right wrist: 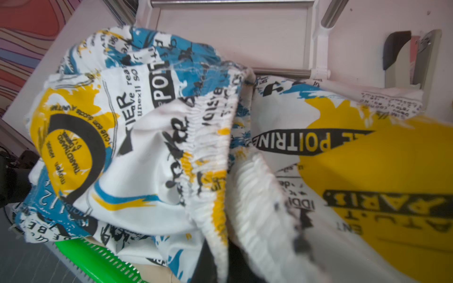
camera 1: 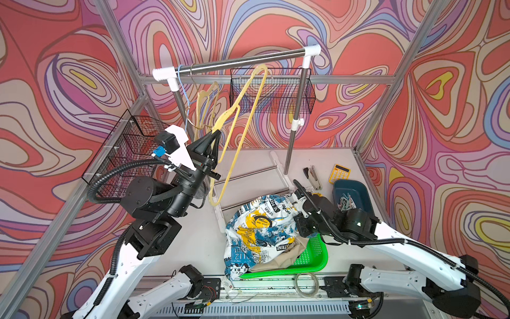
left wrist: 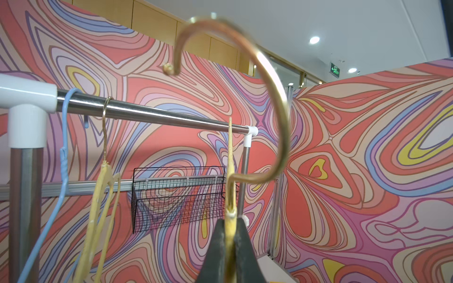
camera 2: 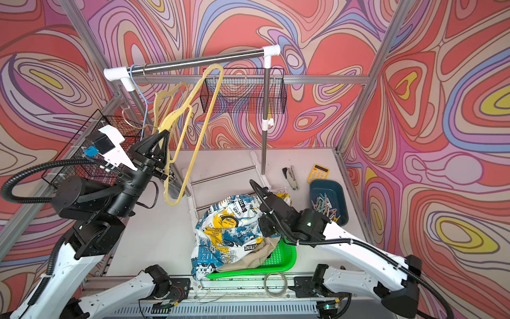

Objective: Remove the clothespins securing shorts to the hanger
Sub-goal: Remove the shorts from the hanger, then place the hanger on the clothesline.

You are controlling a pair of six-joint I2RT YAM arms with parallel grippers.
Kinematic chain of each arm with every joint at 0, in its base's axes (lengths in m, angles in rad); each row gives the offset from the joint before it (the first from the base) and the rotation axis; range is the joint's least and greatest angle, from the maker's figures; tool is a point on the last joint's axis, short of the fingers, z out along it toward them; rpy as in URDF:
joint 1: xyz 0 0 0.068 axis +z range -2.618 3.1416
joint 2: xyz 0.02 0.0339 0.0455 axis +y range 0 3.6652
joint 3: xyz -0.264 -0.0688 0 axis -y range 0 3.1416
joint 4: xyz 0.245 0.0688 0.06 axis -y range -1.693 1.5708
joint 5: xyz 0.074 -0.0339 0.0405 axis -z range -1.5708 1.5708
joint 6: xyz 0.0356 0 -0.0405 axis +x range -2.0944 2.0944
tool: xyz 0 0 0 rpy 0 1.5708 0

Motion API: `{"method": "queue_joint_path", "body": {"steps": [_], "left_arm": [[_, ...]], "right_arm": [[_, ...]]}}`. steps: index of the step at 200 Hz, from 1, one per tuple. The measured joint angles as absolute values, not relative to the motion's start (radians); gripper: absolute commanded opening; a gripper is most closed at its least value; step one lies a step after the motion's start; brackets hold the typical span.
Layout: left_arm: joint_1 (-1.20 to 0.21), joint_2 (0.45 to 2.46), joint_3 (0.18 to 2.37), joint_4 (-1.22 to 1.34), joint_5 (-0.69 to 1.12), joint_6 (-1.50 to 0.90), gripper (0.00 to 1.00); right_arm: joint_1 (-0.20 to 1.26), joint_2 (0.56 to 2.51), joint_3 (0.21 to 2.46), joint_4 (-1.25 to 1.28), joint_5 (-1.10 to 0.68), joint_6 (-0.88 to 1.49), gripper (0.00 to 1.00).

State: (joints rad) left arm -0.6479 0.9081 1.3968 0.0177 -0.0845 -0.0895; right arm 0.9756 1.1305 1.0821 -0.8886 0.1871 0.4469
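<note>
Left claw (camera 1: 216, 134) clamps yellow hanger (camera 1: 225, 117) near rail (camera 1: 242, 59); right claw (right wrist: 218, 265) pinches printed shorts (camera 1: 259, 226) over green tray (camera 1: 314, 256), clothespins (camera 1: 346, 204) nearby.

White arm links (camera 1: 129, 265), black joint housings (camera 1: 149, 193), corrugated black cable hoses (camera 1: 92, 190) (zip-tied), green status light (camera 1: 358, 223).

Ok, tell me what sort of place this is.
Probably a robot test cell inside an office or lab: an aluminium frame with printed swirl panels encloses a table holding a clothes rail, and an exit sign shows beyond.
</note>
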Motion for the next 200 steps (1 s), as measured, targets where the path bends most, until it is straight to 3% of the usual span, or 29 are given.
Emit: {"method": "queue_joint_path", "body": {"steps": [50, 137, 163, 200], "left_arm": [[-0.648, 1.007, 1.623, -0.298, -0.136, -0.112, 0.0], [-0.638, 1.491, 2.349, -0.813, -0.148, -0.074, 0.0], [-0.57, 1.6, 2.495, -0.912, -0.097, -0.081, 0.0], [-0.407, 1.647, 2.539, -0.945, 0.063, -0.125, 0.0]], "right_arm": [[0.976, 1.37, 0.983, -0.774, 0.057, 0.466, 0.0], [0.974, 1.378, 0.98, -0.69, 0.023, 0.463, 0.0], [0.974, 1.375, 0.959, -0.66, 0.013, 0.463, 0.0], [0.974, 1.357, 0.928, -0.623, 0.006, 0.462, 0.0]]}}
